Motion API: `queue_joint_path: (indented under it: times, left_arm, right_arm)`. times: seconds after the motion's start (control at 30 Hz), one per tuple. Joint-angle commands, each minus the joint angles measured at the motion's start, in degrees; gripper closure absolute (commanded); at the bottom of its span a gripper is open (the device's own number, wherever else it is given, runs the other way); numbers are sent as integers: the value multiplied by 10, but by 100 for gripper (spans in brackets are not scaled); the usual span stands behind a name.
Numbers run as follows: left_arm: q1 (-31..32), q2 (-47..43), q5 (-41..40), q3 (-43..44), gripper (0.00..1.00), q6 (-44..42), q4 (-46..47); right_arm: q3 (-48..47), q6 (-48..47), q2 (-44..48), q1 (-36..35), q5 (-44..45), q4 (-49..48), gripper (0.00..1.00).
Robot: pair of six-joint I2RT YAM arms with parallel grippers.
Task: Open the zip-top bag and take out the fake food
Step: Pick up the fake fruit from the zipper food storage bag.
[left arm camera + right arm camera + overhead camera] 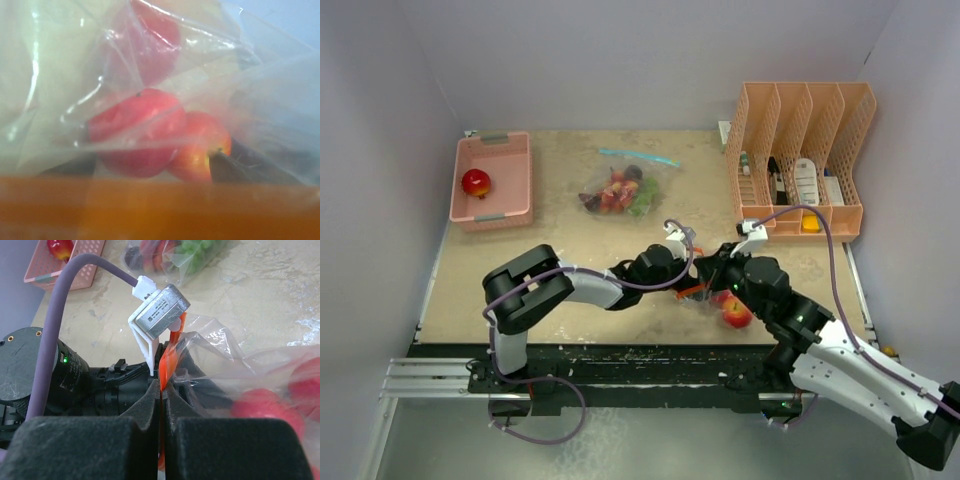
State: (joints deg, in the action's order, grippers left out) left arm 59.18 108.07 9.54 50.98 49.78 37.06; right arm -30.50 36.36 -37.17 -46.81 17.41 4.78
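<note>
The clear zip-top bag [227,347] with an orange zip strip [172,347] lies near the table's front edge, between both arms. My right gripper [162,382] is shut on that orange strip. In the top view it [717,272] sits just above the bag [725,305]. My left gripper [692,284] reaches in from the left. In its wrist view its dark fingertips [232,167] stand wide apart behind the film. Two pieces of red round fake food [137,132] lie between and just beyond them. The blurred orange strip [160,210] crosses the bottom.
A second bag [623,188] with a blue zip and mixed toy fruit lies at the back centre. A pink basket [492,215] at the back left holds one red apple [475,182]. An orange file rack [800,160] stands at the back right.
</note>
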Motion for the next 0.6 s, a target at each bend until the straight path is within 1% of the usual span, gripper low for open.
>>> queue_joint_path:
  times: [0.0,0.1,0.23,0.43,0.5,0.57]
  left_arm:
    - [0,4,19,35,0,-7,47]
    - [-1,39,33,52,1,8,69]
    - [-1,89,53,96,1,7,46]
    - [-1,136,46,106,1,14,63]
    - [-1,139,49,108,9,14,65]
    - [0,131,49,98,21,16,73]
  right_arm:
    - [-13,-6,-13,6,33,8,100]
    - [-21,-19,-29,6,14,-14,100]
    - [-12,-21,-51,6,-16,-37,100]
    - [-1,-21,-66,6,-38,-55,100]
    - [0,-20,-63,6,-42,-56,100]
    - [3,-19,-54,6,-37,-52,100]
